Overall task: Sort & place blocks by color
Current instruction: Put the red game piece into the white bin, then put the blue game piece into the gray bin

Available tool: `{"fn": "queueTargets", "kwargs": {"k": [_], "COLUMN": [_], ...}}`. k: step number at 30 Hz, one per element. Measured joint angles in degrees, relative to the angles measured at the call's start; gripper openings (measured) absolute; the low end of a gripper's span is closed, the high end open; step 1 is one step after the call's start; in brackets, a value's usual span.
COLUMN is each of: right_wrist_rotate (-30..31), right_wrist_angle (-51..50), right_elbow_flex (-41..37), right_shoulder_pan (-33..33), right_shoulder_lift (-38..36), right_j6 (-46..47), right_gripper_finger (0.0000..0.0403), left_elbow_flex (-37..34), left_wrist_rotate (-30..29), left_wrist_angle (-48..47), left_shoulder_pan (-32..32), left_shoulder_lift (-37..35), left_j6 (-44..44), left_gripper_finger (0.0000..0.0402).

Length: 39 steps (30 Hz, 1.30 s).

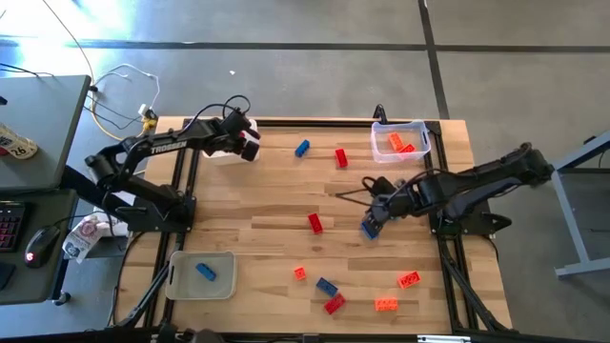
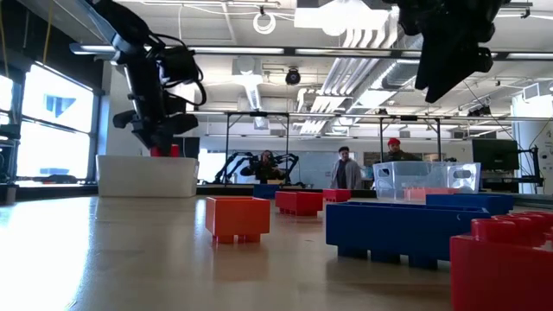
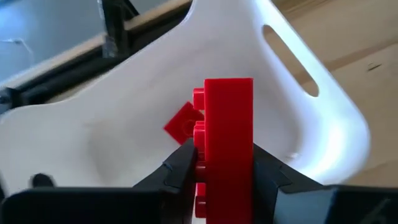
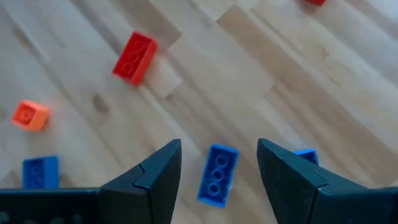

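Left gripper (image 3: 214,171), jaws pinching a red block (image 3: 228,137) over the far-left white tray (image 3: 323,124): release low, centred. Right gripper (image 4: 217,171), jaws spread, hovers well above a blue block (image 4: 217,174).

Overhead, table-level and two close wrist cameras.

Bright daylight from the windows (image 2: 34,130) and ceiling lamps (image 2: 371,34) washes the low view, its nearest blocks (image 2: 501,259) blurred, while glare whitens the white tray (image 3: 323,124).
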Motion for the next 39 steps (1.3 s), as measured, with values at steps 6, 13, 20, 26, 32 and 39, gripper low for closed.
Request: {"fn": "queueTargets", "kwargs": {"k": [6, 13, 20, 26, 32, 39], "right_wrist_rotate": [-0.03, -0.02, -0.44, -2.0, -2.15, -3.88], "right_wrist_angle": [0.07, 0.1, 0.11, 0.28, 0.31, 0.13], "right_elbow_flex": [0.0, 0.0, -0.02, -0.02, -0.04, -0.04], "right_shoulder_pan": [4.33, 8.18, 10.59, 10.61, 10.59, 10.04], "right_shoulder_lift": [0.0, 0.09, 2.82, 6.63, 10.06, 13.48], "right_j6": [4.17, 9.46, 12.08, 13.76, 16.76, 18.06], "right_gripper_finger": [0.0194, 0.0194, 0.0194, 0.0194, 0.0194, 0.0194], "left_elbow_flex": [0.0, 0.0, 0.16, 4.36, 9.03, 10.88], "left_wrist_rotate": [0.56, 0.65, 1.82, 4.67, 12.36, 21.91], "left_wrist_angle": [0.46, 0.57, 0.33, -2.05, -3.01, -3.25], "left_shoulder_pan": [0.39, 0.36, 0.36, 0.21, -1.13, -5.46], "left_shoulder_lift": [0.6, 0.6, 0.6, 0.62, 0.51, -2.09], "left_j6": [0.01, 0.23, 1.65, 2.64, 5.59, 8.15], "left_gripper_finger": [0.0108, 0.0131, 0.0164, 0.0178, 0.0179, 0.0179]}}
